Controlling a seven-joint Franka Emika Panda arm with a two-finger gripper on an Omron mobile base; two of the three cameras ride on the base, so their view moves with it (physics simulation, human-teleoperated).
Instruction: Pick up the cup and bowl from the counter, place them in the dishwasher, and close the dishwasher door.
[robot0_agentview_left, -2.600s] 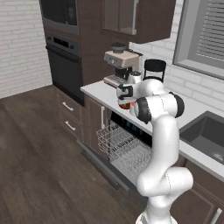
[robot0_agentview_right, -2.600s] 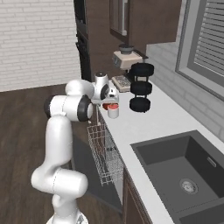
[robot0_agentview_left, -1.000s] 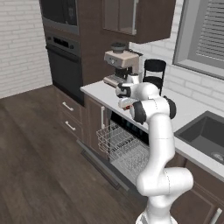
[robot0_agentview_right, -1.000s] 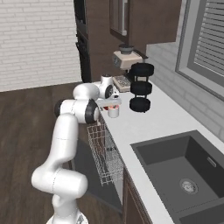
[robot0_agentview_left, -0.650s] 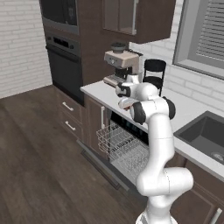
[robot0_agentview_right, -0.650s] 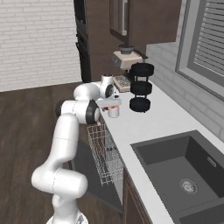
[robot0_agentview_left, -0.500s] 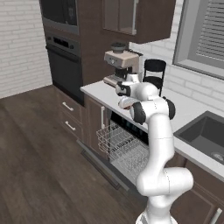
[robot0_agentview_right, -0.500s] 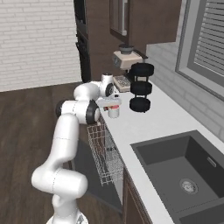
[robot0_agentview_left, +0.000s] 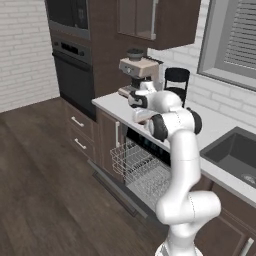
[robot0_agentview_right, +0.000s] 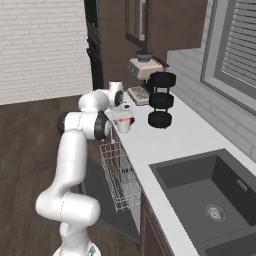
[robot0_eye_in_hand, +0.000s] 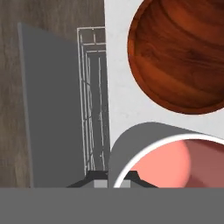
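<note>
The cup (robot0_eye_in_hand: 175, 168), white with a salmon-red inside, is held just off the pale counter (robot0_eye_in_hand: 118, 100) near its edge, very close below the hand. My gripper (robot0_eye_in_hand: 112, 180) has its dark tips close together, astride the cup's near wall. The dark red-brown bowl (robot0_eye_in_hand: 179, 52) sits on the counter just beyond the cup, apart from it. From the right base view the cup (robot0_agentview_right: 123, 127) shows under the gripper (robot0_agentview_right: 122, 118). The dishwasher door (robot0_eye_in_hand: 52, 109) lies dropped open beneath the counter edge, and the white wire rack (robot0_agentview_left: 142, 167) is pulled out over it.
A coffee machine (robot0_agentview_right: 145, 67) and a black three-tier stand (robot0_agentview_right: 161, 100) stand further back on the counter. The dark double sink (robot0_agentview_right: 210, 185) lies toward the near end. A black wall oven (robot0_agentview_left: 75, 75) is set in the tall cabinet on the left.
Since 2.6 s ago the arm has stretched forward and the hand has settled over the cup. Over the last second the arm has begun to lift the cup and move it toward the counter's edge.
</note>
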